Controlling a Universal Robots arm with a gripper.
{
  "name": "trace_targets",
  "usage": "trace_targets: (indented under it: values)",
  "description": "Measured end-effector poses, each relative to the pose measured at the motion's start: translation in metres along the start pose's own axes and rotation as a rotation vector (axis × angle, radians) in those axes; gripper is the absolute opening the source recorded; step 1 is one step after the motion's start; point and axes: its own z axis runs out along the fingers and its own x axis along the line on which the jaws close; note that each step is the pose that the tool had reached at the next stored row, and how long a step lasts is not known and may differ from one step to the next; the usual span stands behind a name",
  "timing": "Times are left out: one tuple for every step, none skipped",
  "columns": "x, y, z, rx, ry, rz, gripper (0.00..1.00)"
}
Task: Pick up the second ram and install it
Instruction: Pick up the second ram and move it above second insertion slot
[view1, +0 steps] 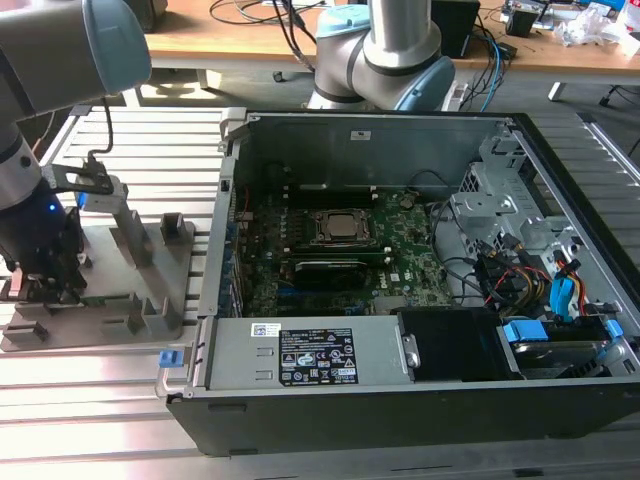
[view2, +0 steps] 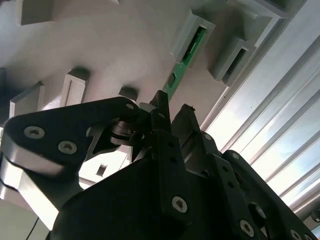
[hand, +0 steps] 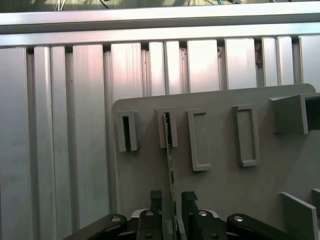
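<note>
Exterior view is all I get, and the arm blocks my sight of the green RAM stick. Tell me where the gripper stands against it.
Observer: In the first wrist view the long, narrow green RAM stick stands on edge on the grey plastic tray, running between the fingers of the black gripper.
Operator: Report the fingers.
Observer: Open: a gap shows on each side of the stick.
Operator: Check the stick's far end.
Observer: In the second wrist view it sits inside a grey slotted post.
</note>
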Motion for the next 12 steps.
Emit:
trace_targets:
  values:
    - [0.0003,0.0,0.0006,-0.0003,-0.005,0.0,0.3]
    - [0.0006,0.0001,0.0014,-0.0005,-0.0131,0.0,0.3]
    - [0.0008,0.0006,0.002,-0.0009,-0.0191,-0.001,0.3]
    - [0.0014,0.0015,0.0032,-0.0009,-0.0221,-0.002,0.3]
    - [0.0019,0.0021,0.004,-0.0008,-0.0222,-0.005,0.3]
    - [0.003,0.0028,0.0051,-0.0009,-0.0221,-0.011,0.3]
    - [0.0038,0.003,0.0061,-0.0011,-0.0218,-0.017,0.3]
    - [0.0045,0.0031,0.0087,-0.0011,-0.0216,-0.03,0.3]
    - [0.0048,0.003,0.0126,-0.0013,-0.0214,-0.032,0.3]
    - [0.0049,0.0029,0.0161,-0.0012,-0.0214,-0.032,0.3]
    - [0.0049,0.0028,0.0201,-0.001,-0.0215,-0.032,0.3]
    - [0.0049,0.0028,0.021,-0.0014,-0.0223,-0.032,0.3]
